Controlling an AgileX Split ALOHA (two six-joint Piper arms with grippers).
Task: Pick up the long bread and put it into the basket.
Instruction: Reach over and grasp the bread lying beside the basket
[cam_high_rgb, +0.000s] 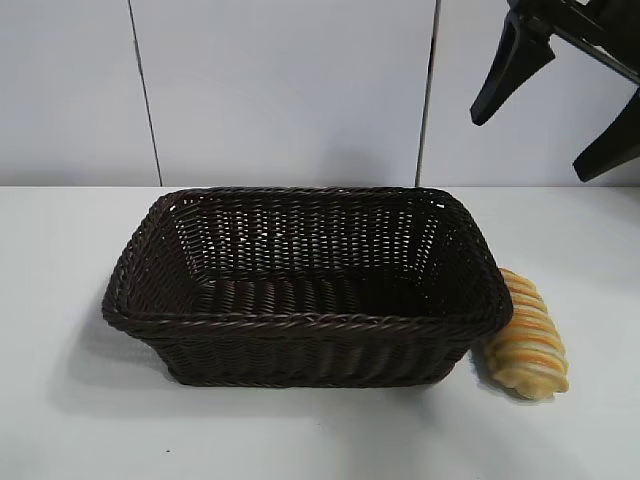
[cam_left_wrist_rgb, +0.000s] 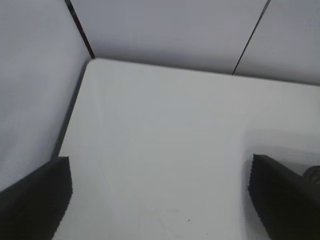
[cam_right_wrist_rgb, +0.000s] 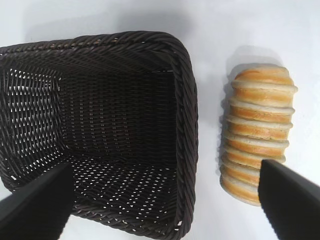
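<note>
Long bread (cam_right_wrist_rgb: 259, 132) lies on the worktop (cam_high_rgb: 320, 440) outside the basket (cam_high_rgb: 300, 322), its flank just beside the basket's short end wall, perhaps touching. Basket holds nothing.

Right claw (cam_right_wrist_rgb: 165, 200) hangs above, fingers spread wide, gripping nothing. One fingertip sits over the bread's near end, the other over the basket's interior; the rim lies between them.

Risks, as judged: a straight descent from here straddles the rim, so a finger lands on wicker and shoves the basket. The narrow gap at the wall leaves little room for the inner finger; bread may roll away.

Left claw (cam_left_wrist_rgb: 160, 200) is open and empty, over bare worktop.
</note>
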